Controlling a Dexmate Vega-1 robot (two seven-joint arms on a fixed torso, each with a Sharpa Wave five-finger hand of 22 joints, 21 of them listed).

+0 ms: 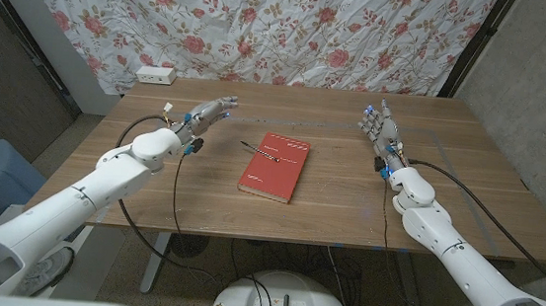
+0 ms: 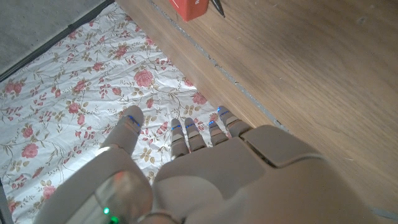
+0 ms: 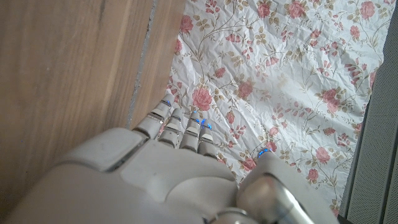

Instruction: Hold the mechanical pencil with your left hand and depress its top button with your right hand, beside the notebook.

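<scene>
Red, wood-brown and rose print

The notebook is red; the table is brown wood grain; the backdrop cloth is white with pink roses; both arms are white, with blue marks on the fingers.

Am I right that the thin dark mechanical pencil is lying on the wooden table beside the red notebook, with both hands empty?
Not quite. In the head view the thin dark mechanical pencil lies across the red notebook's top, not on the wooden table beside it. The left hand and right hand are indeed empty.
</scene>
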